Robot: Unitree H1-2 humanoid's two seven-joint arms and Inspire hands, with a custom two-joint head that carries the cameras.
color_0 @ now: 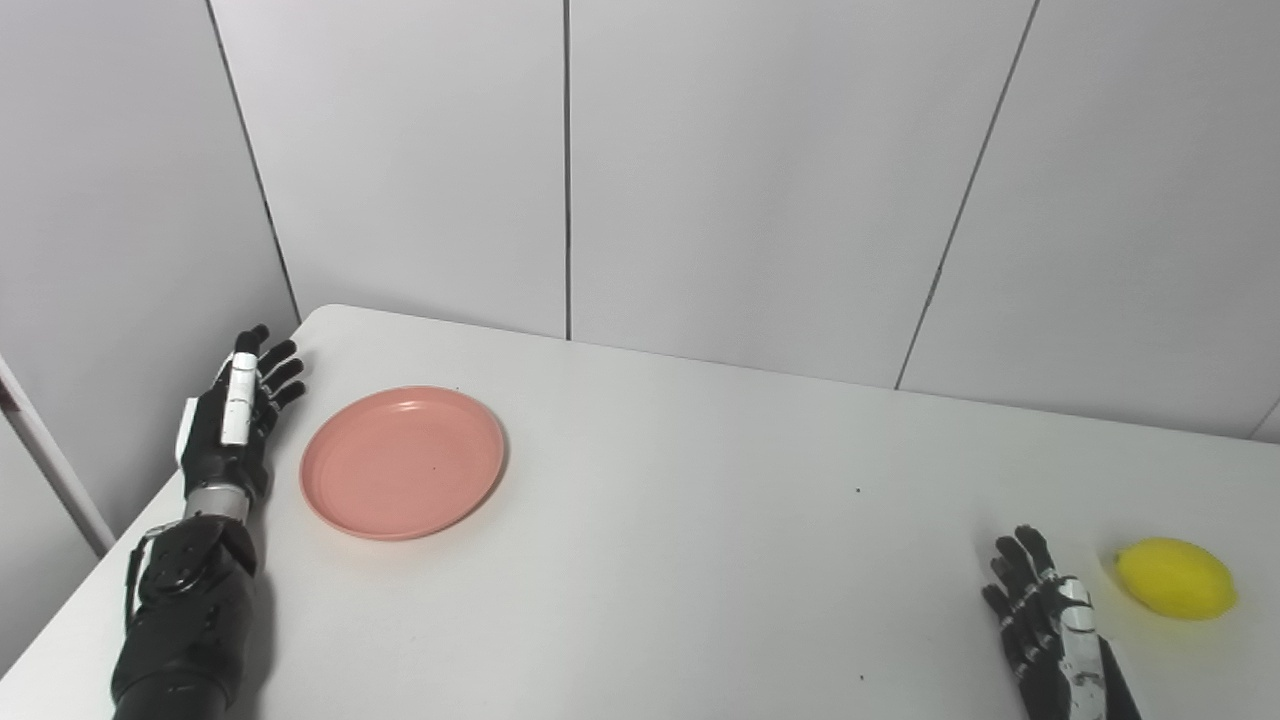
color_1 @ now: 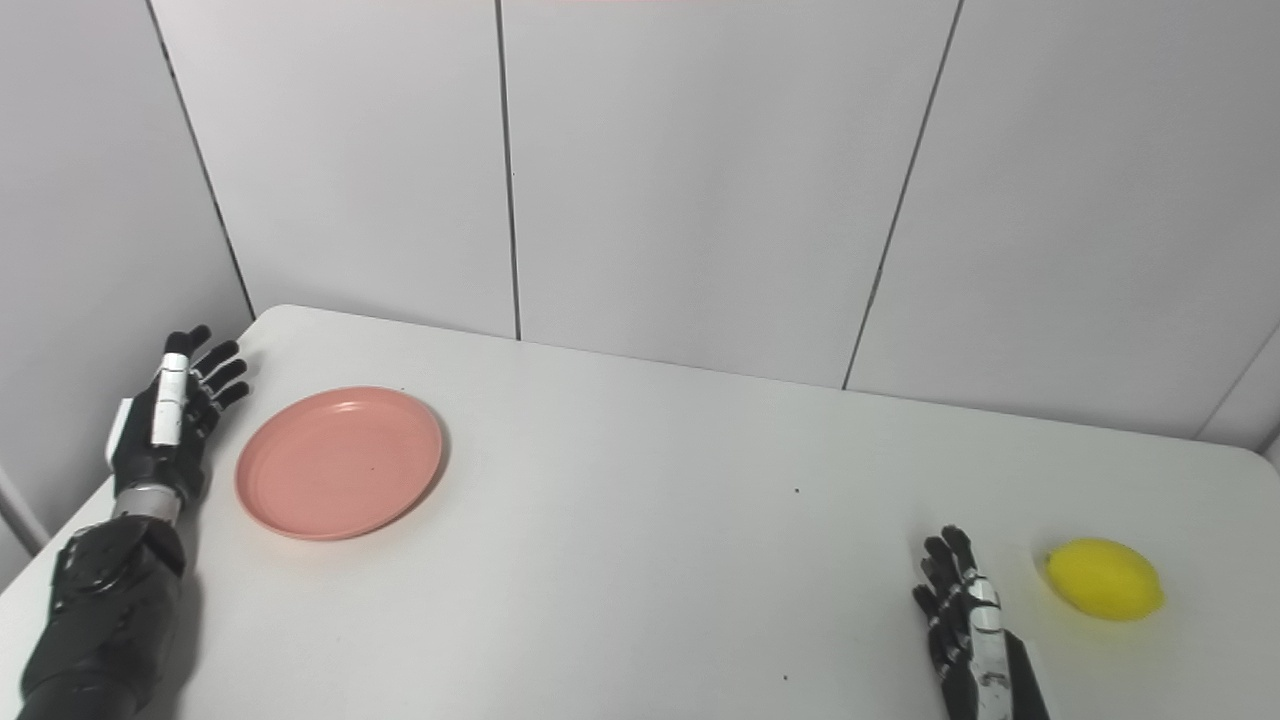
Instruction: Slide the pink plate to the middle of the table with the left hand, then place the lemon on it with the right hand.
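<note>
Left hand [color_0: 238, 420] spread, empty, just beside plate [color_0: 402, 462] near table's [color_0: 700, 560] left edge. Right hand [color_0: 1045, 625] likewise, beside lemon [color_0: 1176, 578]. Risk: glancing push spinning plate askew; lemon rolling off right edge.

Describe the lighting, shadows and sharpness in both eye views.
Left eye view: soft, even light; the pink plate casts a faint shadow along its right rim, the lemon a pale one beneath it; no glare on the table. Right eye view: same diffuse light, both the left robot hand and right robot hand in focus, without motion blur.
</note>
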